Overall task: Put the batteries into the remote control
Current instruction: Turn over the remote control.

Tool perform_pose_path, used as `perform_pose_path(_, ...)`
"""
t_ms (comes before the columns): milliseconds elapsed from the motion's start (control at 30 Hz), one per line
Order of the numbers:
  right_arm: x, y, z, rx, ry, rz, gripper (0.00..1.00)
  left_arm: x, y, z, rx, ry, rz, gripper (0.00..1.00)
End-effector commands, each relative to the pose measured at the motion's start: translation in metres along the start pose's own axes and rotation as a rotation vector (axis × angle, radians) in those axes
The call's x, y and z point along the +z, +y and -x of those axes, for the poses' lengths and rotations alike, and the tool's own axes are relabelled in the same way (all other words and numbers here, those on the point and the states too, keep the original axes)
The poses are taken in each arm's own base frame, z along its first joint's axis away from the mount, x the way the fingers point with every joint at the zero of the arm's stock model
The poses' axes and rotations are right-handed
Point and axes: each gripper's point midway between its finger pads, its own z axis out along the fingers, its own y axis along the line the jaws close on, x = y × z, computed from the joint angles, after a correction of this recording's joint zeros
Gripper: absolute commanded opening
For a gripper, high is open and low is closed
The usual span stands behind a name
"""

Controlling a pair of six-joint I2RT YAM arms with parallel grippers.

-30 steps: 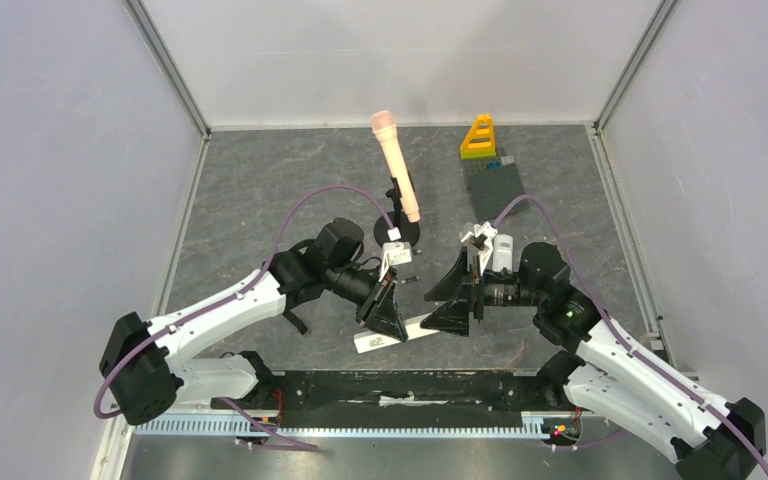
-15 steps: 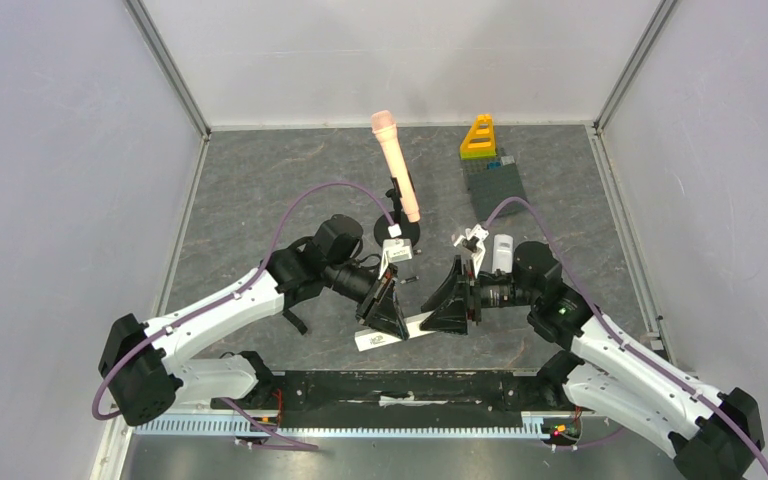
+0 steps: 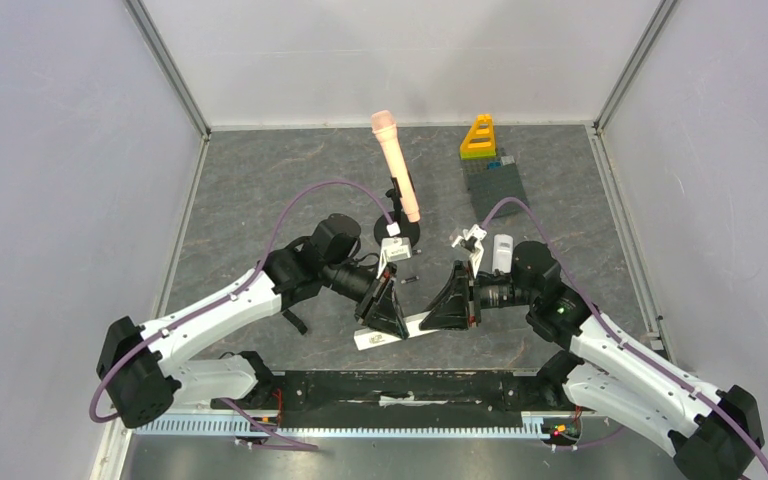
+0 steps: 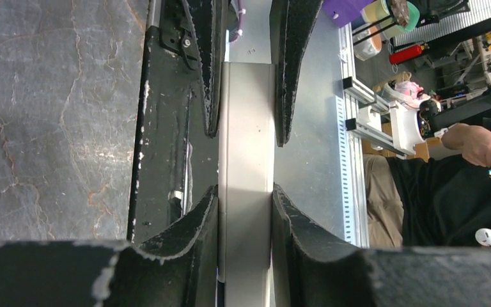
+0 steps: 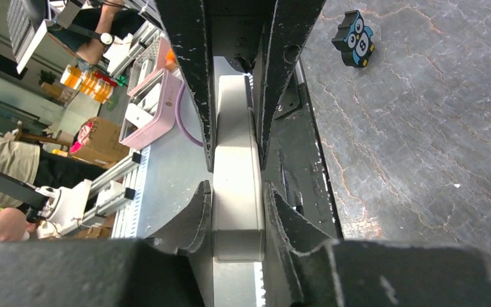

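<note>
**Basically: both pincers were clamped on the remote, held between the arms**

Overhead: the white remote [image 3: 372, 340] was held above the near middle of the tabletop [image 3: 260, 200], close to the arm bases. The left pincer [image 3: 388, 315] gripped it from the left and the right pincer [image 3: 450, 305] from the right, the two facing each other. That view didn't show finger contact.

Left wrist view filled that in. The left pincer's fingers [image 4: 195, 224] were pressed against both long sides of the remote [image 4: 246, 166], so it was pinching it. The right pincer [image 4: 246, 134] came in from the far end and straddled the same body.

Right wrist view agreed. Its own fingers [image 5: 195, 217] were tight on both sides of the remote [image 5: 236, 179], with no gap visible.

Only the overhead showed these:
- a peach microphone-shaped piece [image 3: 397, 165] leaning on a black stand [image 3: 400, 232] at mid-table
- a yellow-orange triangle block [image 3: 478, 138] at the far end of a grey baseplate [image 3: 495, 182], far right
- a dark speck [image 3: 410, 279] on the tabletop just beyond the pincers, too small to identify

Only the right wrist view showed an owl-shaped piece [image 5: 355, 46] standing upright on the tabletop, well apart from the remote. It also showed a pink box [image 5: 156, 105] beyond the table edge.

Both wrist views showed a person in black [image 4: 460, 185] past the edge rail.
</note>
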Motion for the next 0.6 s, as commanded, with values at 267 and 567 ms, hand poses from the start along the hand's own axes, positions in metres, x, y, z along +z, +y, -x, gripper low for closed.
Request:
perform_pose_path(267, 0.002, 0.010, 0.027, 0.089, -0.101, -0.008, 0.00, -0.043, 0.004, 0.072, 0.185, -0.356, 0.329, 0.74)
perform_pose_path(567, -0.005, 0.003, 0.065, 0.290, -0.317, -0.113, 0.00, -0.164, 0.030, 0.106, 0.002, -0.982, 0.830, 0.74)
